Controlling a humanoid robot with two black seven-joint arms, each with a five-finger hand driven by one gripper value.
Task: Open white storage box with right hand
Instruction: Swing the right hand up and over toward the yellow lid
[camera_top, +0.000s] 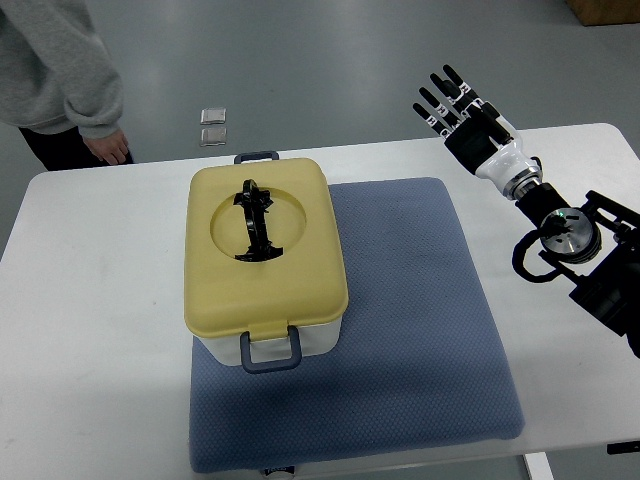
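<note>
White table (90, 300) carries the storage box (262, 260) on its blue mat (420, 320); I see my right hand (465, 110), fingers spread and empty, well right of the box, latches unreached.

White table (90, 300), blue mat (420, 330), person's grey sleeve (60, 70) at far-left corner

Right hand (462, 112) raised well off to the right of the storage box (263, 262), past its far corner, touching nothing. Fingers (441, 98) straight and spread, pointing away, holding nothing. Black-and-white wrist and jointed forearm slanting back toward the right edge, farther from the box.
</note>
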